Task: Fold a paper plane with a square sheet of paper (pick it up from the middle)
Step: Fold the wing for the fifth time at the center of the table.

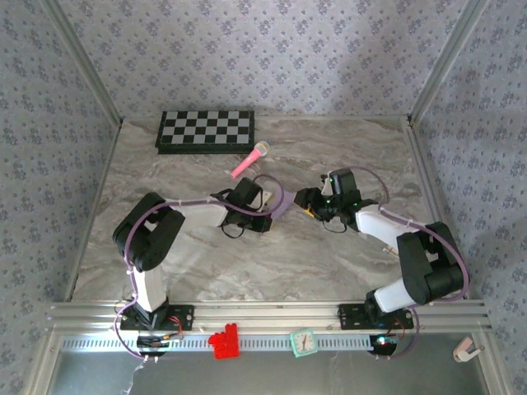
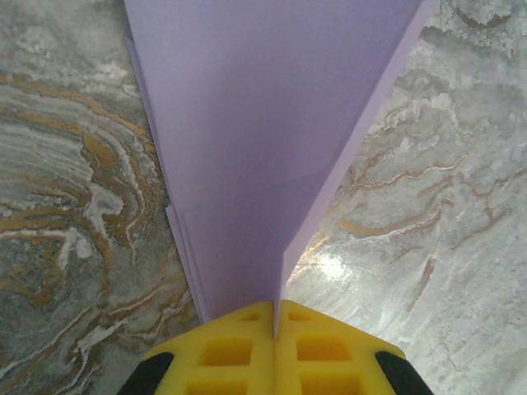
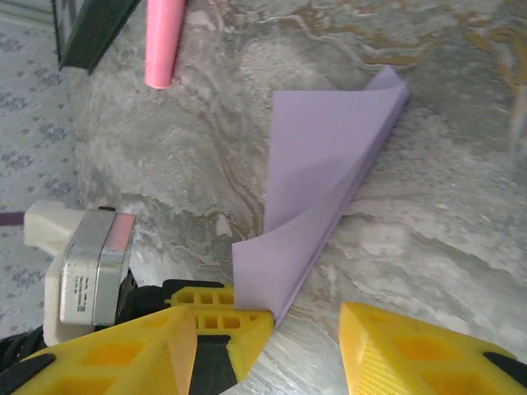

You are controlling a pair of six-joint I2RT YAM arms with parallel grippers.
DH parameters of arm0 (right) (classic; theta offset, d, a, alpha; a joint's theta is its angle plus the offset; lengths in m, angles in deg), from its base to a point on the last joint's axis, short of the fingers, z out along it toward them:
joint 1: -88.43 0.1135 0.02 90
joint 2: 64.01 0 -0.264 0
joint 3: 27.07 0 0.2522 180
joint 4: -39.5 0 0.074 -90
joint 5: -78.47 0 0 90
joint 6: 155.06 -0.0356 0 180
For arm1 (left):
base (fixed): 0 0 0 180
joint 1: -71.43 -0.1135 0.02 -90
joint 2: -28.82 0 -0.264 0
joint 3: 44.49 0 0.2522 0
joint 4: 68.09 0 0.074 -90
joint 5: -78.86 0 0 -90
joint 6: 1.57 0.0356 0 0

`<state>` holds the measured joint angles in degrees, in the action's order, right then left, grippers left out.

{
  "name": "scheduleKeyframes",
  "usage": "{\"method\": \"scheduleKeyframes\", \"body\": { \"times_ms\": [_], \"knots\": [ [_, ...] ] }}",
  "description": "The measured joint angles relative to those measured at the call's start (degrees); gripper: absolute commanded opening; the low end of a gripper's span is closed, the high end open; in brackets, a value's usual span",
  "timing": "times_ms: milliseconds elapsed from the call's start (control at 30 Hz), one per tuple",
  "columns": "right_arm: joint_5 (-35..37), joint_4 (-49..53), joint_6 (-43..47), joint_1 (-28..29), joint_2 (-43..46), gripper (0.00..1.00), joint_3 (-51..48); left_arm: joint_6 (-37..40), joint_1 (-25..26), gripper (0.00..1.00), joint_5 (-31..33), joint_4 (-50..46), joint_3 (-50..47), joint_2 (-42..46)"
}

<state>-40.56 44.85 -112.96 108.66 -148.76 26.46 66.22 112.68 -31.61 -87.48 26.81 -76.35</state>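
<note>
- Sheet of paper (image 3: 329,164) — pale lavender, no longer flat. It is folded into a long, layered strip, with one flap lifting and curling at the pinched end.
- Location — mid-worktop (image 1: 206,263), between the two arms, resting on the marble surface along most of its length.
- Left gripper (image 2: 276,317) — jaws closed tight on the narrow end of the sheet, which widens away from them.
- Right gripper (image 3: 268,329) — jaws apart and holding nothing. The pinched end of the sheet lies just ahead of the gap.
- Done, by judgement — sheet picked up and early folds made, with several layers showing at the edge.
- Left, by judgement — loose flap not pressed down, no sharp nose or wings to be seen, plane unfinished.
- Nearby, untouched — pink toy microphone (image 1: 249,160) and checkered board (image 1: 206,130).
</note>
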Motion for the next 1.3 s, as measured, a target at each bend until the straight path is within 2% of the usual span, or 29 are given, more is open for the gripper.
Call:
{"method": "scheduleKeyframes", "body": {
  "times_ms": [433,767,1067,1300],
  "knots": [
    [-5.77,-9.92,0.11,5.11,-12.15,0.36,1.14,-4.02,-3.06,0.01,-6.23,-0.17,0.15,-1.62],
    [-8.74,-14.25,-0.74,6.23,-18.01,0.34,4.76,-5.33,-3.87,0.05,-8.5,0.52,0.09,-2.21],
    [-9.84,-15.37,-0.74,6.91,-21.29,0.34,7.26,-5.97,-4.31,0.16,-9.6,1.44,-0.35,-2.21],
    [-9.9,-15.45,-0.96,6.93,-22.29,0.33,7.76,-6.4,-4.52,0.13,-10.38,1.77,-0.39,-2.47]
  ]
}}
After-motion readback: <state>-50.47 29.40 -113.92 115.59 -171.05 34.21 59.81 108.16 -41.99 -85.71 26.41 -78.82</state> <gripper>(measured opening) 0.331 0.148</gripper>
